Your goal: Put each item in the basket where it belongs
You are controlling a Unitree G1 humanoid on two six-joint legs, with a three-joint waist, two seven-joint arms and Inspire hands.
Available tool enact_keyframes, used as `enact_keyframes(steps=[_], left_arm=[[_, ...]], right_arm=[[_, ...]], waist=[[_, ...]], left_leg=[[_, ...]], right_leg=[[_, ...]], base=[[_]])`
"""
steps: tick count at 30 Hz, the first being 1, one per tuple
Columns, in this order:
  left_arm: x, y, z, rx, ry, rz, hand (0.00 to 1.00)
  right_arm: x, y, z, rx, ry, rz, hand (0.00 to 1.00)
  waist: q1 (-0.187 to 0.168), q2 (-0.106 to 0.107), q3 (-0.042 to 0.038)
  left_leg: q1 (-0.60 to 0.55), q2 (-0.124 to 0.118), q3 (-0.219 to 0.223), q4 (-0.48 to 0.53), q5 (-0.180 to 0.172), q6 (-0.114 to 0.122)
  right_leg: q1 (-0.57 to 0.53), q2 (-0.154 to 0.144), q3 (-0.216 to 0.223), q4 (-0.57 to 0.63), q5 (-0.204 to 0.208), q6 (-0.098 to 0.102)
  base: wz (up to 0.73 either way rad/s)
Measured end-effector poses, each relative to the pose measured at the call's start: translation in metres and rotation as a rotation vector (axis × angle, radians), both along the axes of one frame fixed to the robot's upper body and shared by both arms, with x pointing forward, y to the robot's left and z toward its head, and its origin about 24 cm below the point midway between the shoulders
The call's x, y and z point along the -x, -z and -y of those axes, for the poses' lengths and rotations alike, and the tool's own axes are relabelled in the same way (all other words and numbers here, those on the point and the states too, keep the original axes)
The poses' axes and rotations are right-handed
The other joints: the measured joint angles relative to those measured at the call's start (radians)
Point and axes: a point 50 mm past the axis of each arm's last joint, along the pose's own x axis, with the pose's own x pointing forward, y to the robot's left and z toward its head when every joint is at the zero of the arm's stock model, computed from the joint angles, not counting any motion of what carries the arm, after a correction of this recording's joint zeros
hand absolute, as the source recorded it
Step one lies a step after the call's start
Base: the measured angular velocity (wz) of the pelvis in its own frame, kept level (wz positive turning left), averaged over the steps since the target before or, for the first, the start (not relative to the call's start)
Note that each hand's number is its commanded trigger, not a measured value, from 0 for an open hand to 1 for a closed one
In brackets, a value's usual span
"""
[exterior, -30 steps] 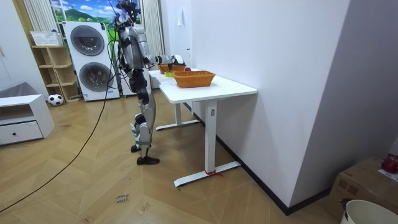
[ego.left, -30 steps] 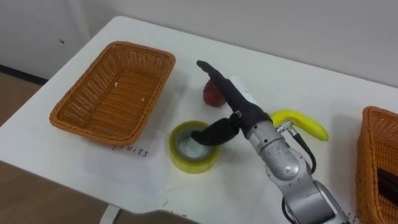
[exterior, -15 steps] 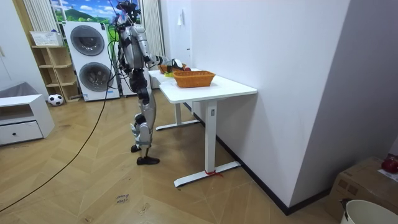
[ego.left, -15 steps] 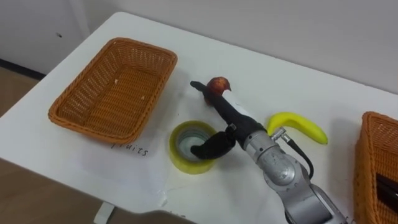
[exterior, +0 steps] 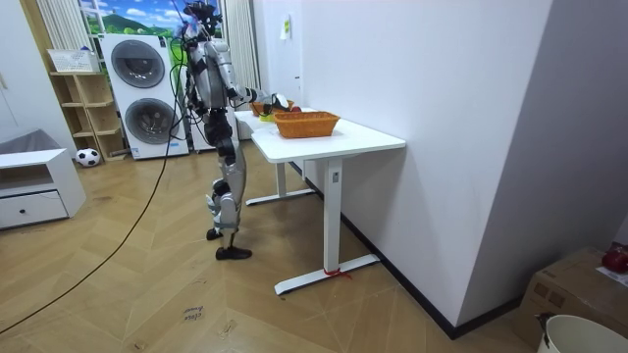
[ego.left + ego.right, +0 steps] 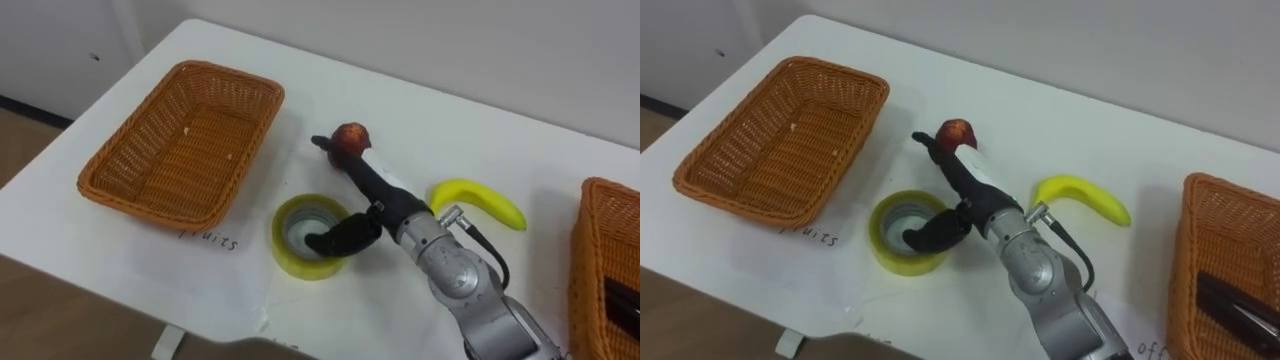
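While our right arm reaches in from the lower right of the eye views, our right hand (image 6: pixel 388 203) lies low over the white surface (image 6: pixel 450 130), between the two baskets. Its fingers (image 6: pixel 350 168) are stretched out straight and point toward the far edge. Their tips come up against the near left side of a red apple (image 6: pixel 352 135), and we cannot tell whether they touch it or stop just short. The thumb (image 6: pixel 335 238) bends down and away from the fingers, and its tip sits inside the hole of a yellow roll of tape (image 6: pixel 295 258), which lies flat on the surface. The hand has nothing clasped; it is spread wide, with the apple at one end and the tape at the other.

We see a yellow banana (image 6: pixel 480 197) on the surface just to the right of the wrist, apart from the apple. To our left stands a wicker basket (image 6: pixel 175 145) with only its woven bottom showing, and a handwritten label (image 6: pixel 212 240) lies on the surface just in front of it. At the right edge stands a second wicker basket (image 6: pixel 598 260) with a dark thing (image 6: pixel 622 300) inside that we cannot make out.

From the room view, we stand upright at the end of the surface on that view's left, one arm held out over it, with two stacked washing machines (image 5: pixel 137 98) behind us.
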Motion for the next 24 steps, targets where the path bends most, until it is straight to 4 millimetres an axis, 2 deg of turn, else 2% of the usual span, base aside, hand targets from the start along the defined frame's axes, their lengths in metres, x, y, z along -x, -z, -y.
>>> enact_keyframes(steps=[6,11,17,24], left_arm=[[-0.001,0.0,-0.001,-0.005,-0.008,0.002,0.0],[0.001,0.0,-0.002,-0.009,-0.015,-0.011,0.0],[0.003,0.0,-0.004,-0.014,-0.028,-0.023,0.0],[0.001,-0.002,-0.012,-0.029,-0.06,-0.023,0.0]], right_arm=[[-0.003,-0.001,-0.001,0.011,-0.034,-0.037,0.0],[-0.003,0.0,-0.002,0.018,-0.059,-0.076,0.0],[-0.007,-0.003,-0.004,0.067,-0.099,-0.092,0.0],[-0.01,-0.009,-0.005,0.13,-0.143,-0.108,0.0]], waist=[[0.0,-0.006,-0.0055],[0.0,-0.014,-0.0106],[0.001,-0.016,-0.0088],[0.002,-0.03,-0.0066]], left_leg=[[0.001,0.0,0.001,0.001,0.0,0.0],[0.006,0.0,-0.002,0.002,0.0,0.0],[0.009,0.0,0.007,0.003,0.0,0.0],[0.0,0.0,0.004,-0.001,0.0,0.0]], right_leg=[[0.0,0.0,0.002,0.0,0.0,0.0],[0.002,0.0,0.021,-0.001,0.0,0.0],[0.003,0.0,0.02,0.0,0.0,0.0],[-0.002,0.0,0.014,0.001,0.0,0.0]], base=[[-0.01],[0.0],[-0.02],[0.01]])
